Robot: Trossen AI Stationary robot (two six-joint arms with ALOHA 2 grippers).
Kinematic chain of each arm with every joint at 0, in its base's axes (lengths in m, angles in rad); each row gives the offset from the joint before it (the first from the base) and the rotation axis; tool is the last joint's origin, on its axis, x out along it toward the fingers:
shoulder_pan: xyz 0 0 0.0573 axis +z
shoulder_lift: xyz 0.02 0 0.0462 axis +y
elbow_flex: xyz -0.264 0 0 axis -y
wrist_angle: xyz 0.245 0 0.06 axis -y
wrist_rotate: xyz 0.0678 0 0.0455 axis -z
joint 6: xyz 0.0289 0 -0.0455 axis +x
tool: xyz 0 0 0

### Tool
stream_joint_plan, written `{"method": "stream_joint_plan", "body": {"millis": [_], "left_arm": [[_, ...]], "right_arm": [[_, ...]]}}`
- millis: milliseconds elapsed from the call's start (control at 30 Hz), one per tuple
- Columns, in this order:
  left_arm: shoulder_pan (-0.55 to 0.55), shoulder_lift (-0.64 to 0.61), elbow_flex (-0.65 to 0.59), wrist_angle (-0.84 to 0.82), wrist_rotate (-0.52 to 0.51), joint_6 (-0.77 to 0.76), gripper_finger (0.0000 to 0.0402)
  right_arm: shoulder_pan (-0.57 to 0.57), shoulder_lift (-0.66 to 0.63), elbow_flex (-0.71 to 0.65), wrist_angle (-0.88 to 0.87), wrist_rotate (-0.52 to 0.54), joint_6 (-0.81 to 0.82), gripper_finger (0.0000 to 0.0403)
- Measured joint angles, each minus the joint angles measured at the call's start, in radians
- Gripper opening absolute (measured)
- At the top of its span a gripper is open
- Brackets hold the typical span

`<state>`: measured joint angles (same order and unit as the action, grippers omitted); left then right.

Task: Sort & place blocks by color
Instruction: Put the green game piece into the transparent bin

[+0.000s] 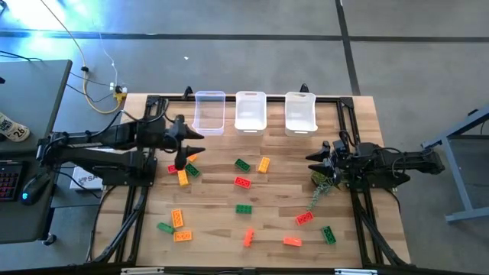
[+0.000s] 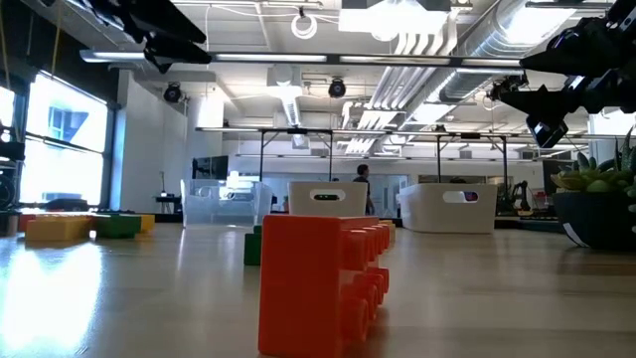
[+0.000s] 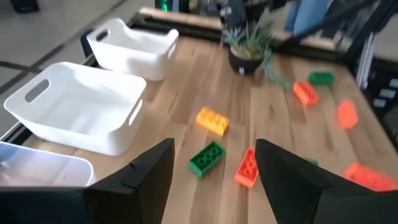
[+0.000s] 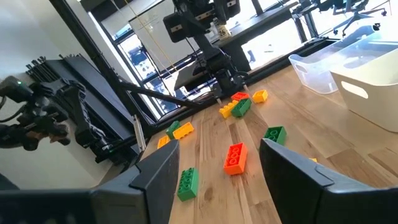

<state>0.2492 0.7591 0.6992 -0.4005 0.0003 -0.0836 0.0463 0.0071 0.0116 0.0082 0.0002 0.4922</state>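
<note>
Several studded blocks in green, yellow-orange and red lie flat and scattered on the wooden table (image 1: 221,191). My left gripper (image 1: 182,156) hangs open above a small cluster of blocks (image 1: 183,172) near the table's left side; the right wrist view shows it over that cluster (image 4: 238,106). Its own view looks past open fingers (image 3: 214,180) at a yellow block (image 3: 212,120), a green block (image 3: 207,158) and a red-orange block (image 3: 247,167). My right gripper (image 1: 315,156) is open (image 4: 214,186), raised at the table's right side beside the plant, touching nothing.
Three bins stand in a row along the far edge: a clear bin (image 1: 209,112) and two white bins (image 1: 250,111), (image 1: 300,111). A small potted plant (image 1: 325,182) sits by my right gripper. A red-orange block (image 2: 323,283) lies near the table's near edge.
</note>
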Motion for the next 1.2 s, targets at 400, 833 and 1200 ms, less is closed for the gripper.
{"method": "stream_joint_plan", "body": {"millis": [400, 833, 1200], "left_arm": [[-0.108, 0.19, 0.181, -0.312, -0.012, 0.294, 0.0213], [-0.176, 0.389, 0.181, -0.403, -0.012, 0.446, 0.0213], [-0.175, 0.571, 0.18, -0.499, -0.098, 0.455, 0.0213]], "right_arm": [[0.0, 0.0, 0.0, 0.0, 0.0, 0.0, 0.021], [0.0, 0.0, 0.0, 0.0, 0.0, 0.002, 0.021], [0.0, 0.0, 0.0, 0.0, 0.0, 0.0, 0.021]]}}
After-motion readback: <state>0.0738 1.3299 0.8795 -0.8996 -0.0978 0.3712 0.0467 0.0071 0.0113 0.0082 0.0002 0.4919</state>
